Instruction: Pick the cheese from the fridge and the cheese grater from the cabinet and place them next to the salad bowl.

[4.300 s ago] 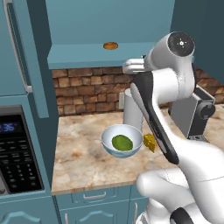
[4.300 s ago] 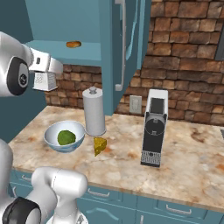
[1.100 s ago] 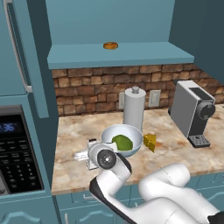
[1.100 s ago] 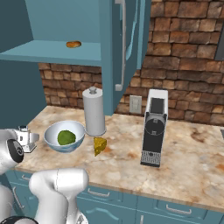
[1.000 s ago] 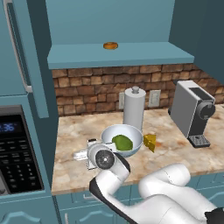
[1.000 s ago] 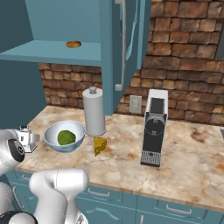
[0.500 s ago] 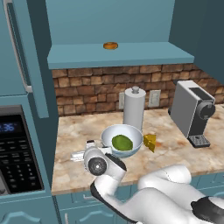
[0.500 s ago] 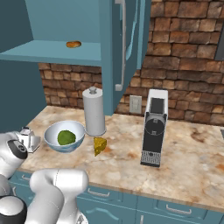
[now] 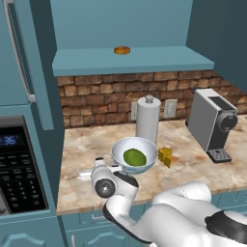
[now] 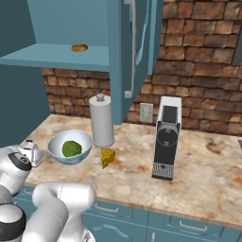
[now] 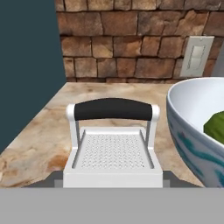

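The cheese grater (image 11: 113, 148), a silver box with a black handle, sits between my fingertips low over the counter. My gripper (image 11: 113, 181) is shut on its base. The grater (image 10: 31, 152) hangs just left of the salad bowl (image 10: 66, 159), close to it but apart. In the left base view my gripper (image 9: 91, 171) holds the grater (image 9: 99, 163) by the bowl (image 9: 144, 166), which holds a green lump. The yellow cheese (image 9: 165, 157) lies on the counter right of the bowl (image 11: 192, 131). Above, the cabinet (image 9: 130, 60) stands open. The fridge is out of view.
A white paper roll (image 9: 147, 118) stands behind the bowl. A coffee machine (image 9: 211, 123) is at the right, a black microwave (image 9: 19, 169) at the left. A bun (image 9: 121, 50) lies on the cabinet shelf. An open teal door (image 10: 134, 47) hangs over the counter.
The hand has come down from the cabinet with the grater. Over the last second it has drifted a little left and lower beside the bowl.
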{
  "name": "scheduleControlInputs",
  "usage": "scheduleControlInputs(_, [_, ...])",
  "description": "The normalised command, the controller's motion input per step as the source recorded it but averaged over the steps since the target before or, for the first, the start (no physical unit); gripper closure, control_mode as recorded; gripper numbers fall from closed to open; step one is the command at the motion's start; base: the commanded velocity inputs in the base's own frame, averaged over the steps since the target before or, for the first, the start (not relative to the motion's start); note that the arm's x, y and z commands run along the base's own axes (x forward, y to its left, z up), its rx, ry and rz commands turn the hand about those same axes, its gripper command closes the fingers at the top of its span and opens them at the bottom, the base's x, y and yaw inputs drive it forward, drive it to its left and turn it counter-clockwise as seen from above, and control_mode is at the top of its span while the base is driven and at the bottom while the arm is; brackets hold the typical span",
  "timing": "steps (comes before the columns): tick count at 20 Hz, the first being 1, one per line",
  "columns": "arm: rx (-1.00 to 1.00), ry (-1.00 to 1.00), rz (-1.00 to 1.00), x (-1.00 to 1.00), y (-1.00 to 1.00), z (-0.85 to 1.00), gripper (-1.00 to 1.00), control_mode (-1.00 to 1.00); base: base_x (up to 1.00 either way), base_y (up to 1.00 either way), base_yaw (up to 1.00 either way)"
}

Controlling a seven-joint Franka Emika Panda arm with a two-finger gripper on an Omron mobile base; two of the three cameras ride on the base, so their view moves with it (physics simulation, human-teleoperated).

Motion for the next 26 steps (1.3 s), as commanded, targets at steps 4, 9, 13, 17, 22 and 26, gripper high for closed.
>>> scheduleControlInputs(4, [0.0,0.0,-0.02,0.11,0.0,-0.11,1.0,-1.0,0.0,0.0,0.0])
scheduleControlInputs(9, [0.0,0.0,-0.02,0.15,0.0,-0.15,1.0,-1.0,0.0,0.0,0.0])
scheduleControlInputs(13, [0.0,-0.06,-0.01,0.15,0.0,-0.15,1.0,-1.0,0.0,0.0,0.0])
scheduleControlInputs(17, [-0.01,-0.09,-0.06,0.16,0.0,-0.19,1.0,-1.0,0.0,0.0,0.0])
scheduleControlInputs(22, [0.0,-0.01,-0.09,0.18,0.0,-0.17,1.0,-1.0,0.0,0.0,0.0])
scheduleControlInputs(26, [0.0,0.0,-0.08,0.13,0.0,-0.15,1.0,-1.0,0.0,0.0,0.0])
